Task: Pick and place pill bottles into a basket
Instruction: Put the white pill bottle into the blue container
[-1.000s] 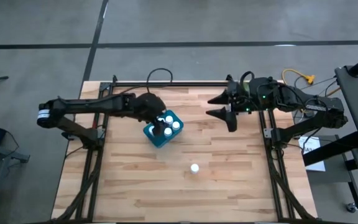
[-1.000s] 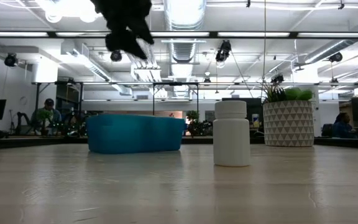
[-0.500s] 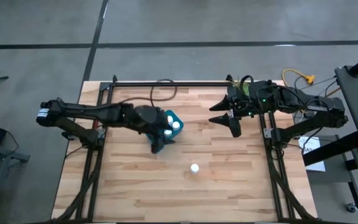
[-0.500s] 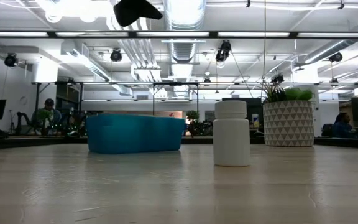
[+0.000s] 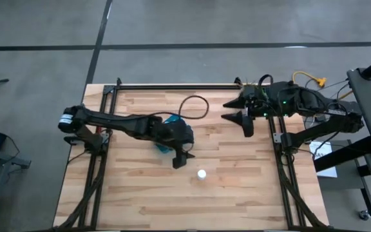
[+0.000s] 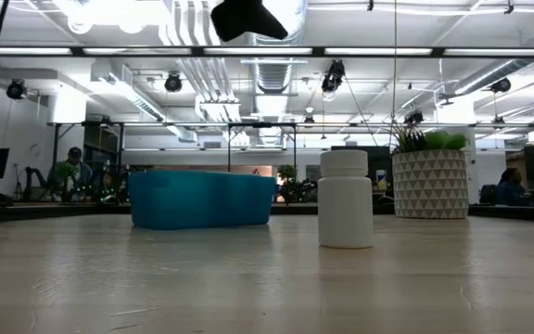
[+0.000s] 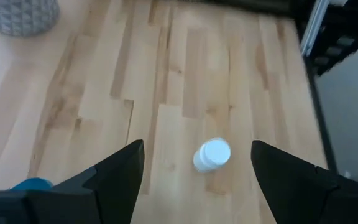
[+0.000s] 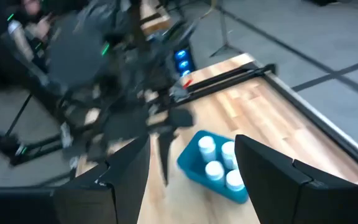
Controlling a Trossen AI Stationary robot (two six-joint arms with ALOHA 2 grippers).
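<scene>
- left gripper [image 5: 181,158] stretched out over the table's [image 5: 237,193] middle, just past the basket [image 5: 166,143]; fingers [image 7: 114,177] spread wide in the left wrist view, nothing between them, touching nothing.
- right gripper [image 5: 244,120] up near the table's far right edge, well apart from the bottles; fingers [image 8: 269,168] parted wide in the right wrist view, empty.
- lone pill bottle [image 5: 201,174] upright on bare wood, near the left gripper, apart from the basket.
- high view: basket mostly covered by the left arm, only a teal edge showing.
- right wrist view: basket [image 8: 194,163] open to sight, four white-capped bottles [image 8: 215,170] standing inside in a cluster.
- low view: basket [image 6: 201,199] as a low teal wall, contents hidden; lone bottle [image 6: 345,199] tall beside it, white, cylindrical, slightly narrower round cap; white patterned pot [image 6: 430,184] with a green plant behind; dark gripper tip [image 6: 247,19] at the top edge.
- left wrist view: lone bottle [image 7: 212,155] seen from above between the spread fingers, farther off on the wood.
</scene>
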